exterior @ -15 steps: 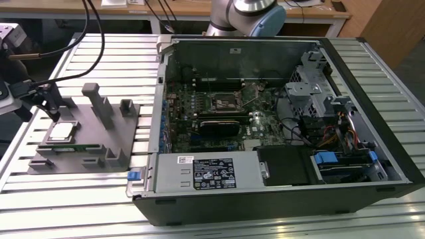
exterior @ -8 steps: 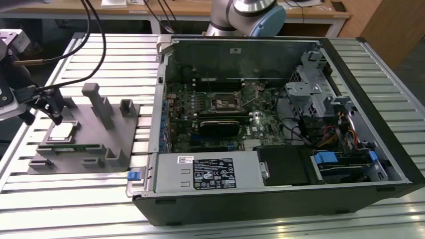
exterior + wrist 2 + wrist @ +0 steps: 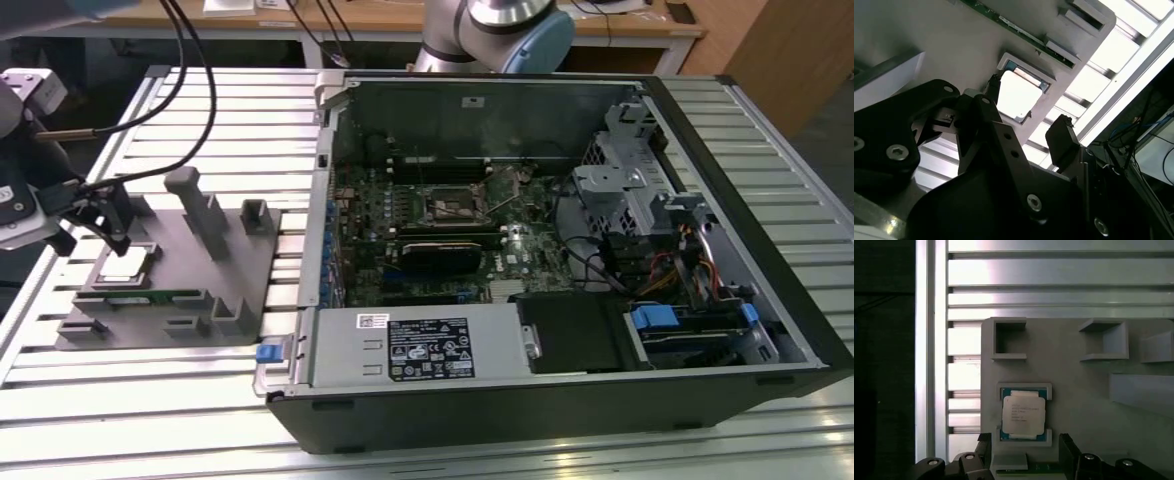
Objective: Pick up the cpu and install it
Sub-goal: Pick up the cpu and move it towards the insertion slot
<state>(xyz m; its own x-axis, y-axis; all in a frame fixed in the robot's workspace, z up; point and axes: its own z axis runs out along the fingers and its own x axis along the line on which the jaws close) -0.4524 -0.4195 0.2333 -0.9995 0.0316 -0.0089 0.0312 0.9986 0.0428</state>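
Hand splayed above cpu

cpu: faint print lines on lid, none legible | white label on power supply, 6 o'clock of motherboard: dense print, illegible

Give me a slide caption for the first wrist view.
Open gripper hovers over the cpu seated in its slot on the grey tray.
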